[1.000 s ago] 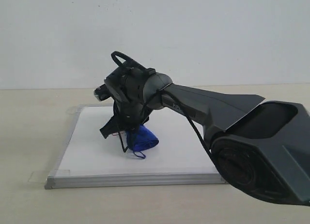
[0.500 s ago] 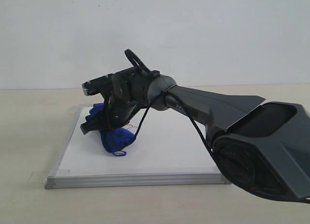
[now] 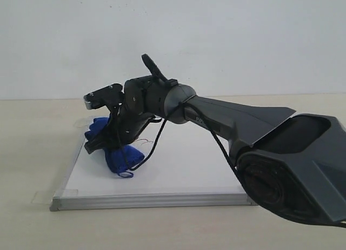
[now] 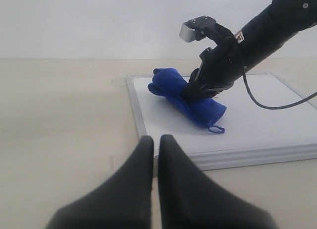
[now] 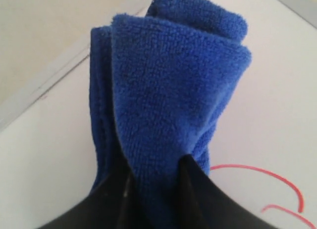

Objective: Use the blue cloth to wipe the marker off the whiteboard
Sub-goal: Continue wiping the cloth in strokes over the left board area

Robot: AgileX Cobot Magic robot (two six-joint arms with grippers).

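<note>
Step in hand: wipe stroke. R gripper (image 3: 111,144) fingers pinch the folded blue microfibre cloth (image 3: 121,157), pressed onto the square white alu-framed whiteboard (image 3: 184,171) nr its left edge in ext. view, on the beige desk (image 3: 32,153). Thin red marker lines (image 5: 233,165) sit just beside the cloth, uncleaned. Next, probably: drag the cloth across them w/ pressure. L gripper (image 4: 156,140) fingers pressed together, empty, off the board. Rest of the scribble is hidden by the arm.

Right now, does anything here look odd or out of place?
Nothing looks broken or spilled. The blue cloth is bunched into a wad in the right gripper, not spread flat. Red marker lines show on the whiteboard right beside it, not yet wiped.
</note>
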